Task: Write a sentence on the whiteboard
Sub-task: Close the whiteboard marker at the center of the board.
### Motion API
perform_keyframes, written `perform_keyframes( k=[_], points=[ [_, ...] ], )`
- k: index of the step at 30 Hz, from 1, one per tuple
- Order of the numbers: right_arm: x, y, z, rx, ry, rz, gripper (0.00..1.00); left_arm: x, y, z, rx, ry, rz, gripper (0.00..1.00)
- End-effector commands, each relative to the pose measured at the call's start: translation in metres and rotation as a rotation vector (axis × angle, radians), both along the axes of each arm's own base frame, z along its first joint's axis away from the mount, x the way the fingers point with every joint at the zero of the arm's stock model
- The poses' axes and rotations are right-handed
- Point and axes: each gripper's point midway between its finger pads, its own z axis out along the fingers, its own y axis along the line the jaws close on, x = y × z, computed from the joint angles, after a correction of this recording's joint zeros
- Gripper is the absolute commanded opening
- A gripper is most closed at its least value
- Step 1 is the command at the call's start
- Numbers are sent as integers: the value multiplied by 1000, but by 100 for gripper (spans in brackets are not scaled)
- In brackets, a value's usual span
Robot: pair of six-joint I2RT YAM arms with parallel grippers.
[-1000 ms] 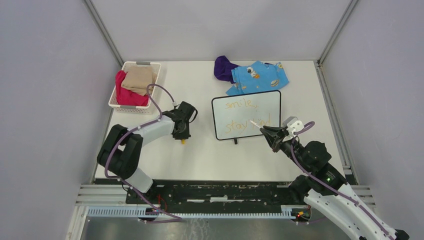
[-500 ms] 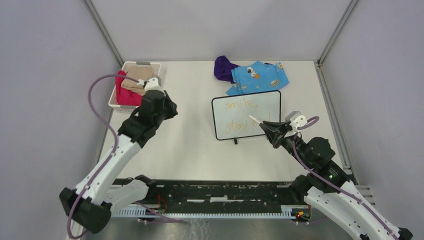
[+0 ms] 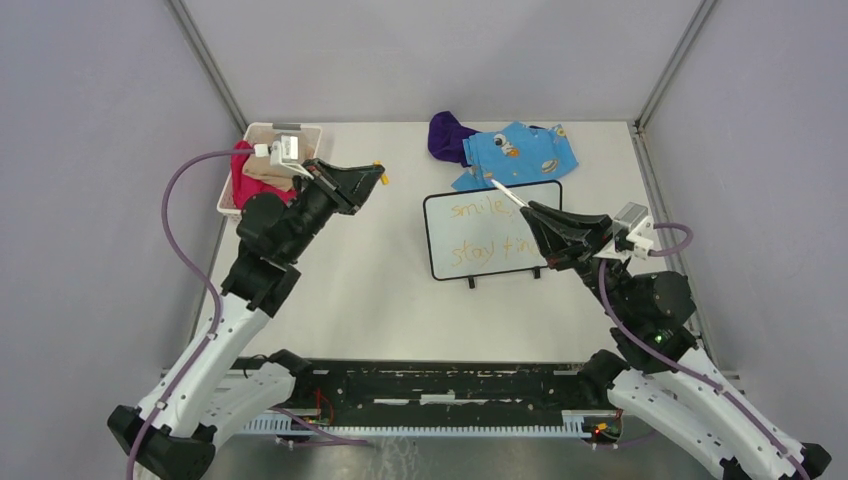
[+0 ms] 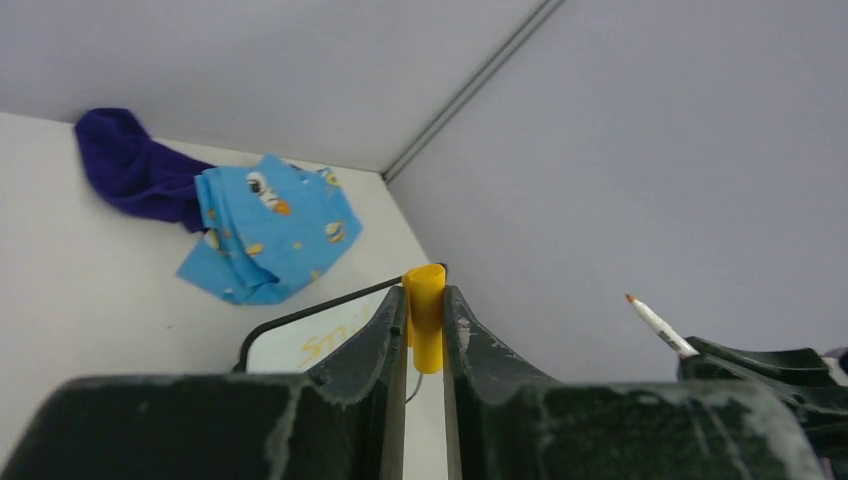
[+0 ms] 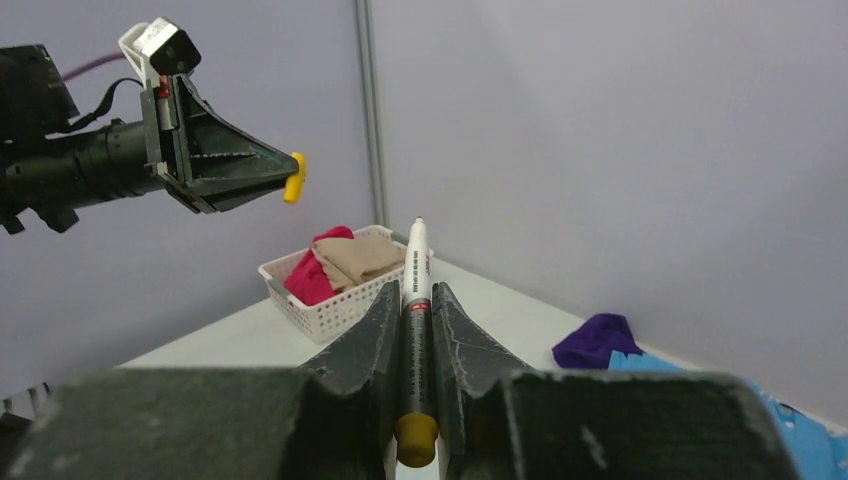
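The whiteboard (image 3: pixel 492 228) lies mid-table, black-framed, with the orange sentence (image 3: pixel 487 230) in two lines, "smile, stay kind". My right gripper (image 3: pixel 535 213) is raised above the board's right part and shut on a white marker (image 3: pixel 508 194), tip pointing up-left; the marker (image 5: pixel 415 300) runs between its fingers in the right wrist view. My left gripper (image 3: pixel 372 180) is raised left of the board and shut on the yellow marker cap (image 3: pixel 379 175); the cap (image 4: pixel 426 315) sits between its fingers in the left wrist view. The board's corner (image 4: pixel 300 335) shows below.
A white basket (image 3: pixel 252 205) with red and tan cloths stands at the back left. A blue patterned cloth (image 3: pixel 520 153) and a purple cloth (image 3: pixel 449 135) lie behind the board. Grey walls with metal posts enclose the table.
My left arm rose from the table and swung up with the yellow cap. My right gripper lifted the marker off the board, straight up.
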Motion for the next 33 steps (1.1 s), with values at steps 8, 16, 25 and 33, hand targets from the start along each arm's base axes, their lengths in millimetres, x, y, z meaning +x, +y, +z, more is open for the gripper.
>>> perform_keyframes(
  k=[8,16,25,33],
  points=[
    [-2,6,126,175,-196,8,0,-56,5,123,-266,-265,-136,2],
    [39,15,138,212,-92,-183,0,-47,6,159,-264,-366,-105,2],
    [38,21,63,-1,-37,-454,0,-29,-7,145,-220,-360,-119,2],
    [25,0,16,-53,-45,-435,0,-20,-19,164,-282,-417,-172,2]
  ],
)
